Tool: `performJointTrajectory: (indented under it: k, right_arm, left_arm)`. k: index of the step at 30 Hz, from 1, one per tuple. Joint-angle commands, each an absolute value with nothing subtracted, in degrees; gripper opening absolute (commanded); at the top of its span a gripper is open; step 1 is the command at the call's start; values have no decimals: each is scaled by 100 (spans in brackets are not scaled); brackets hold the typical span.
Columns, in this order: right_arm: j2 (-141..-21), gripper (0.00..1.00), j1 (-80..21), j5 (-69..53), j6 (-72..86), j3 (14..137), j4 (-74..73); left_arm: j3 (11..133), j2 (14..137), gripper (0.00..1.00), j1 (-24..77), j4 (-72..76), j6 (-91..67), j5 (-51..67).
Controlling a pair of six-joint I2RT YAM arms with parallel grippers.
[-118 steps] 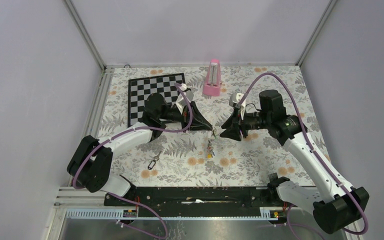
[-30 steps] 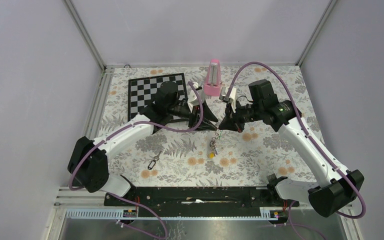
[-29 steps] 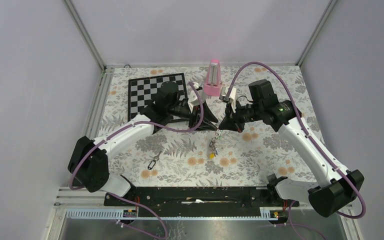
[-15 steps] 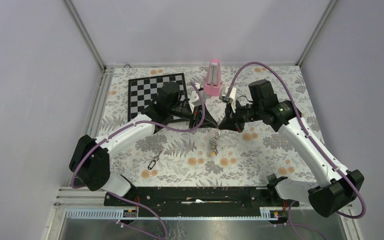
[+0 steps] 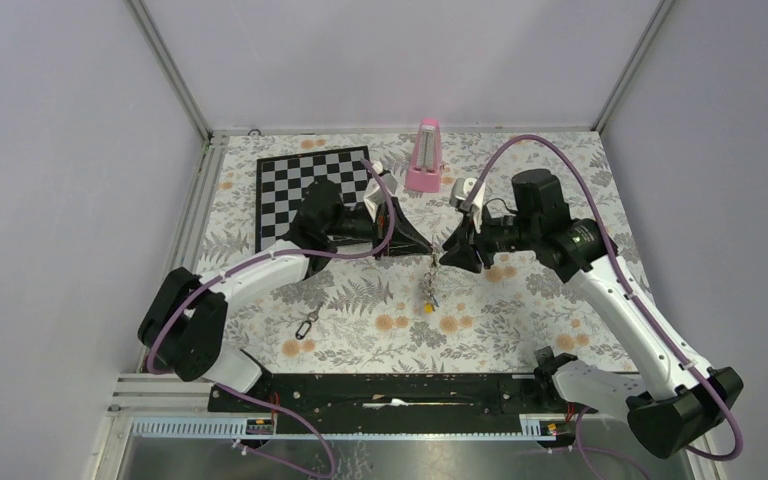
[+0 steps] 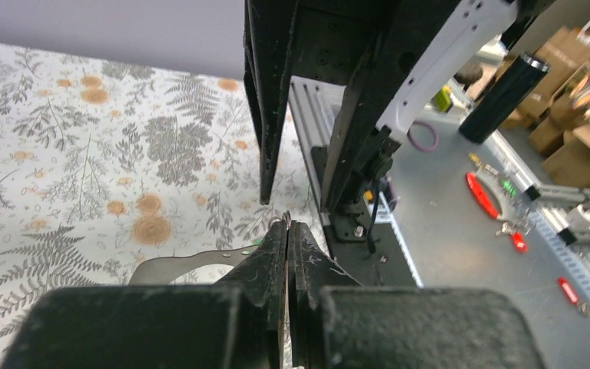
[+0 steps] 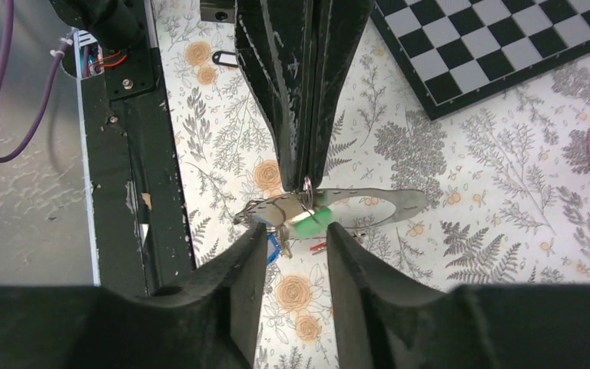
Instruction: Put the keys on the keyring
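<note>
The keyring, a thin wire loop, hangs in the air over the middle of the table with keys dangling from it. Green, blue and red tags show in the right wrist view. My left gripper is shut on the top of the wire, which pokes out at its tips. My right gripper stands open just to the right, its fingers either side of the bunch without touching it. One key with a black tag lies alone on the table at the front left.
A chessboard lies at the back left under the left arm. A pink metronome stands at the back centre. The black base rail runs along the near edge of the floral tablecloth.
My left gripper closed on the ring's wire. My right gripper let go, opened and drew back a little to the right. The bunch now hangs from the left gripper.
</note>
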State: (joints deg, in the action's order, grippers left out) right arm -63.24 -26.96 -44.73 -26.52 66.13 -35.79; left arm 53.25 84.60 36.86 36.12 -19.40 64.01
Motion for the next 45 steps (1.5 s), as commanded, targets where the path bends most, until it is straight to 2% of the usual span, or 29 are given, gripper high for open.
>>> performJointTrajectory:
  k: [1,5,20,26,30,38,42,45]
  right_arm:
    - [-6170,45,-2581,-4772,-2510,6635,-3165]
    - [-6153,48,-2549,-4903,-2507,6718,-3167]
    - [-6383,49,-2549,-5629,-2474,6870,-3132]
    - [-6524,46,-2549,-5842,-2277,6789,-2902]
    - [-6549,40,-2552,-5905,-2214,6739,-2778]
    - [-6486,1,-2549,-5859,-2340,6628,-2858]
    - [-6457,0,-2561,-5483,-2558,6804,-3171]
    - [-6521,0,-2577,-5155,-2694,7004,-3493]
  left_arm:
    - [5067,8432,0,3630,6296,-3712,6369]
    - [4844,8520,0,3630,7073,-4210,6292]
    - [4641,8561,0,3638,7335,-4314,6161]
    - [4637,8587,0,3636,7400,-4368,6146]
    - [4623,8595,0,3639,7400,-4351,6135]
    - [4632,8622,0,3632,7422,-4359,6126]
    - [4659,8622,0,3630,7365,-4228,6180]
    - [4818,8533,13,3630,6608,-3559,6288]
